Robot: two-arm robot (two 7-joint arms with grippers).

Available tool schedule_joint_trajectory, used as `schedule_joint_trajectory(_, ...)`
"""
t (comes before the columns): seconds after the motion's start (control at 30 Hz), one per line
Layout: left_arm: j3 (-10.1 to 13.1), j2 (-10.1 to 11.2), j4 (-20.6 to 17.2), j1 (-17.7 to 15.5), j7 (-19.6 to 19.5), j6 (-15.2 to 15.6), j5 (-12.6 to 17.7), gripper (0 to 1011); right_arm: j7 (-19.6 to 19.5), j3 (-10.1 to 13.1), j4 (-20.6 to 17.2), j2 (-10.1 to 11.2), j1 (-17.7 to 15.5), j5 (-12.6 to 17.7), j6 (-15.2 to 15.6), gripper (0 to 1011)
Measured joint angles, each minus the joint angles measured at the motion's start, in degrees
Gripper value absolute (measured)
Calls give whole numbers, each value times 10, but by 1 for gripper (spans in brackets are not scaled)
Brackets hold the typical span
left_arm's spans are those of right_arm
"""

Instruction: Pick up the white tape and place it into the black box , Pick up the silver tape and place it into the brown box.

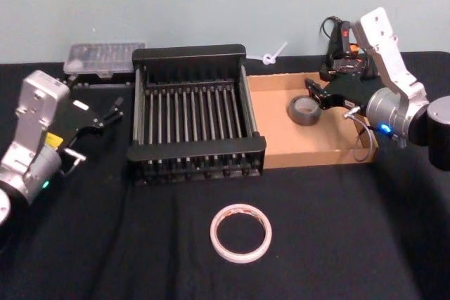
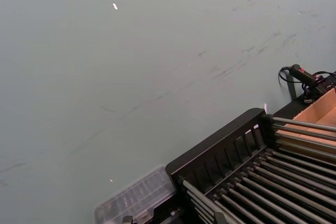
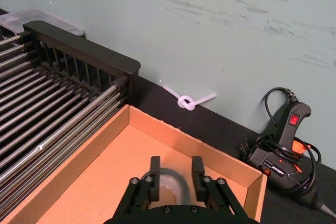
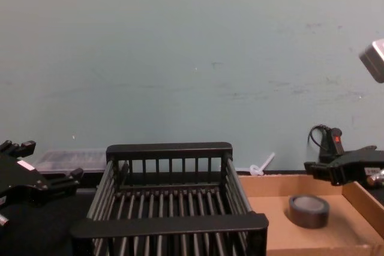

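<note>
Nearest me, at six o'clock on the black surface (image 1: 330, 244), the white tape (image 1: 240, 232) lies flat and alone, well apart from both of my hands. Past it, at twelve o'clock from that ring, the black box (image 1: 195, 119) sits with its slatted floor bare. Off at nine o'clock my left hand (image 1: 112, 112) hangs beside the black box's left wall, its fingers spread and gripping nothing. Touching the black box's right side, toward two o'clock, is the brown box (image 1: 281, 147), and the silver tape (image 1: 304, 109) rests flat on its floor near the middle. My right hand (image 1: 314, 95) hovers over that roll; in the right wrist view its two fingers (image 3: 154, 173) stand parted on either side of the roll's top edge, a moderate gap between them, and in the chest view the hand (image 4: 317, 169) sits above the roll, clear of it. Farthest back, a clear plastic case (image 1: 103, 57) lies at eleven o'clock, a white knotted tie (image 1: 273, 55) at one o'clock by the wall, and a black glue gun (image 3: 283, 149) behind the brown box's far right corner.
</note>
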Motion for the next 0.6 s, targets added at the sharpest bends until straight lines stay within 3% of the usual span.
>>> schedule_joint_trajectory(0.6,0,0,0,0,0,0,0,1001,0,1,-1,1,-1,1,1,912)
